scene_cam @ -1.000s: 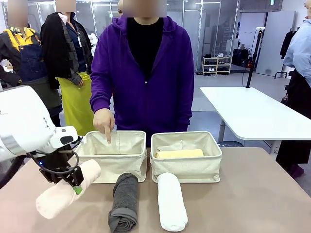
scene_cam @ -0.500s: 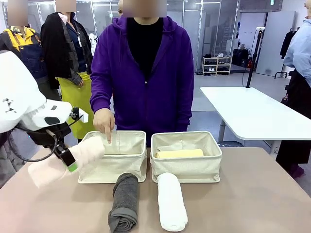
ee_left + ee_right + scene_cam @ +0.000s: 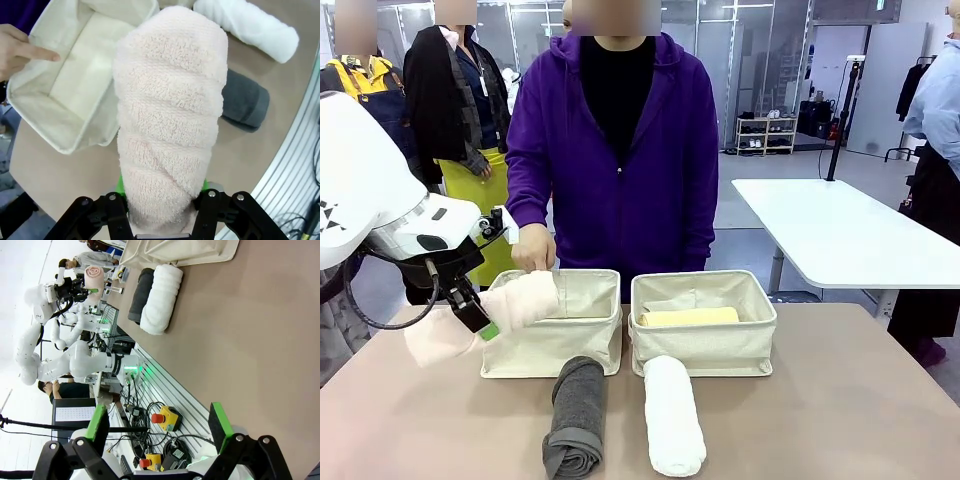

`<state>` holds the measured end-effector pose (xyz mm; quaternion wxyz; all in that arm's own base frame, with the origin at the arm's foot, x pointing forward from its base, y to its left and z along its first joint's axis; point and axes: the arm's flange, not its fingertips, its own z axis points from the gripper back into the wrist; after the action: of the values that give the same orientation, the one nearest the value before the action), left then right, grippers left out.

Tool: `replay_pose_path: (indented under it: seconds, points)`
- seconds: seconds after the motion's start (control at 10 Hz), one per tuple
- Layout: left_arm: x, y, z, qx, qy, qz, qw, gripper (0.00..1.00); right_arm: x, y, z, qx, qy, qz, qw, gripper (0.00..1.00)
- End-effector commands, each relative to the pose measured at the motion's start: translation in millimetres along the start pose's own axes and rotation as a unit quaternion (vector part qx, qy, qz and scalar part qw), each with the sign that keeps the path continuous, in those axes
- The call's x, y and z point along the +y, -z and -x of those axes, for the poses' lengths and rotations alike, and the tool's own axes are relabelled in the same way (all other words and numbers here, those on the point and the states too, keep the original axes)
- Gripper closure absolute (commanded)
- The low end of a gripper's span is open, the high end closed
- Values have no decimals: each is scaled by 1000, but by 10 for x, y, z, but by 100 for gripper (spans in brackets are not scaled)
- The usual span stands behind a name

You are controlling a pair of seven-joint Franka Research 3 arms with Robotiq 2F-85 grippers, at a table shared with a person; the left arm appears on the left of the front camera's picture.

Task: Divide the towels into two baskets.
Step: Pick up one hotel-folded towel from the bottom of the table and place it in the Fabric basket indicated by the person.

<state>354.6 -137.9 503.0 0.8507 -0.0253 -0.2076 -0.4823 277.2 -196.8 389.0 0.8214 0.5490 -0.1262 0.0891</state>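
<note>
1. The worktop [image 3: 840,400] was where a slip would have ended. If the robot's left hand let go too soon, the towel would likely have landed in front of the left basket [image 3: 555,340] rather than in it.
2. The left basket had soft fabric walls. A low approach could have pushed its near wall inward or shoved the whole bin. What showed of its inside was empty.
3. The right basket [image 3: 705,350], just beside the left basket, held the pale yellow towel [image 3: 688,317] lying lengthwise.
4. The peach towel [image 3: 170,115] was held in the air and tilted, with one end over the left basket's near corner and the other hanging outside it. That overhang could have caught on the rim.
5. The grey towel [image 3: 577,415] lay on the worktop touching the left basket's front wall. The white towel [image 3: 672,415] lay beside it, and neither was sorted yet.
6. The person's hand [image 3: 533,260] pointed down at the left basket's far rim. A careless swing could have brushed it.
7. The robot's left hand [image 3: 480,325] was clamped on the peach towel partway along its length. The robot's right hand [image 3: 157,420] stood with jaws wide and empty, well apart from the left basket.
</note>
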Motion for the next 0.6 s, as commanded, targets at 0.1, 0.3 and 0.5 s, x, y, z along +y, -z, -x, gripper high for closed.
replay_pose_path:
  seconds: [0.1, 0.3, 0.5]
  points:
    - [0, 0, 0, 0, 0, 0, 1000, 54, 21, -3, 25, 2, 4, 9, 1000, 0]
    - [0, 0, 0, 0, 0, 0, 1000, 54, 21, -3, 25, 2, 4, 9, 1000, 0]
    - [0, 0, 0, 0, 0, 0, 1000, 54, 21, -3, 25, 2, 4, 9, 1000, 0]
